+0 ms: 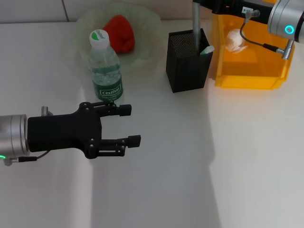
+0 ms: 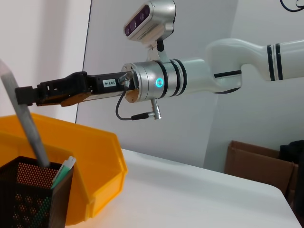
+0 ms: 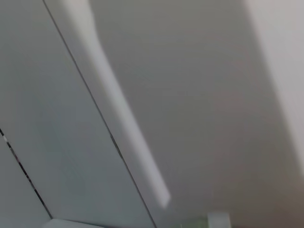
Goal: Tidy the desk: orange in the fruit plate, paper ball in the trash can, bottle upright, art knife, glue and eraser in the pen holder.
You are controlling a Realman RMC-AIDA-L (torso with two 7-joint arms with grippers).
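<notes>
The orange point(image 1: 122, 32) lies in the pale-green fruit plate point(image 1: 90, 21) at the back. The bottle point(image 1: 106, 66) stands upright in front of the plate. The black mesh pen holder point(image 1: 187, 61) holds a long grey art knife point(image 1: 195, 26) and a white-green glue stick point(image 1: 207, 49). My right gripper point(image 1: 202, 4) is above the holder, shut on the knife's upper part; it also shows in the left wrist view point(image 2: 21, 95). The paper ball point(image 1: 234, 40) lies in the yellow-orange trash can point(image 1: 247, 76). My left gripper point(image 1: 133, 126) is open and empty, in front of the bottle. The eraser is not in view.
The trash can stands right next to the pen holder, on its right. The right arm point(image 2: 228, 71) reaches over the can from the right. A cardboard box point(image 2: 256, 164) stands beyond the table's far edge in the left wrist view.
</notes>
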